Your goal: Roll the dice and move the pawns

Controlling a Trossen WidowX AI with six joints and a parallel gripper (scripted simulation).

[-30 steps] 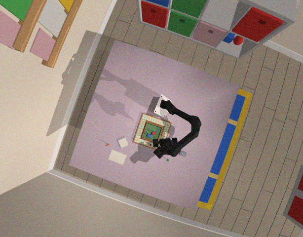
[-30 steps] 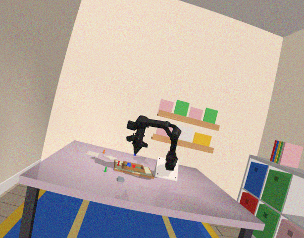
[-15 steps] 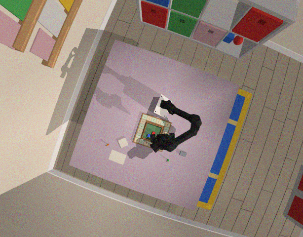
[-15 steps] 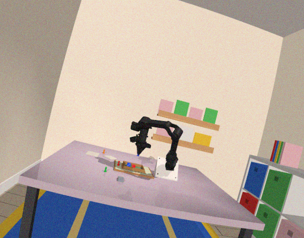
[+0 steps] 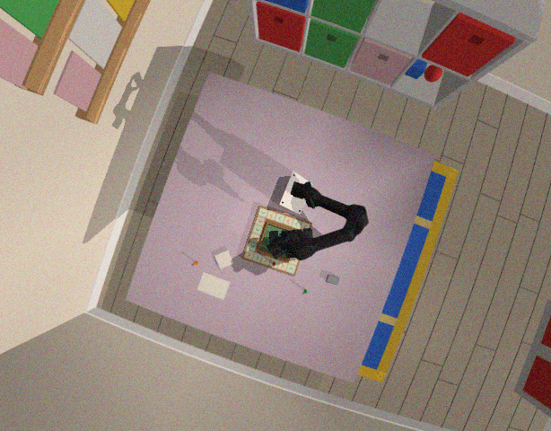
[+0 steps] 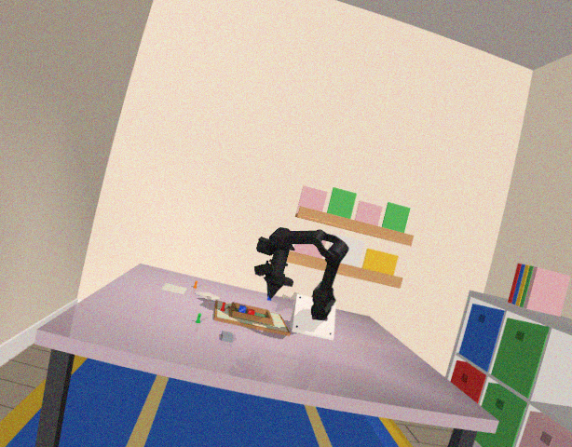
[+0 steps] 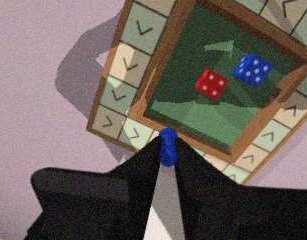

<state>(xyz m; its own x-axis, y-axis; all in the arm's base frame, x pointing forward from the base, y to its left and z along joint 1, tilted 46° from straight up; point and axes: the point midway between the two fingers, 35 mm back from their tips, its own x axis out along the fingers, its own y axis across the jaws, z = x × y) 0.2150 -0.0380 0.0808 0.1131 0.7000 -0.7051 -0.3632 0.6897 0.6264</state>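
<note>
My gripper (image 6: pixel 269 296) (image 7: pixel 168 142) is shut on the blue pawn (image 7: pixel 168 154) (image 6: pixel 268 299), raised above the near edge of the board (image 7: pixel 143 29) (image 6: pixel 279 322) (image 5: pixel 263 213) in the wrist view. Square tiles with arrows ring the tray (image 7: pixel 213 145). The red die (image 7: pixel 211 84) (image 6: pixel 251 312) lies in the tray with four dots up. The blue die (image 7: pixel 252 70) (image 6: pixel 242 308) lies beside it, its top face seeming to show five. The red pawn (image 5: pixel 274 263) (image 6: pixel 223 306) stands on the board's track. The arm hides part of the board in the top view.
A green pawn (image 5: pixel 305 291) (image 6: pixel 197 318) and a grey block (image 5: pixel 332 279) (image 6: pixel 226 336) are off the board. An orange pawn (image 5: pixel 196 262) (image 6: pixel 195 284), a pale card (image 5: pixel 214 285) (image 6: pixel 174 289) and a smaller pale piece (image 5: pixel 223 259) lie beyond it. A white plate (image 6: pixel 303 319) is at the arm's base.
</note>
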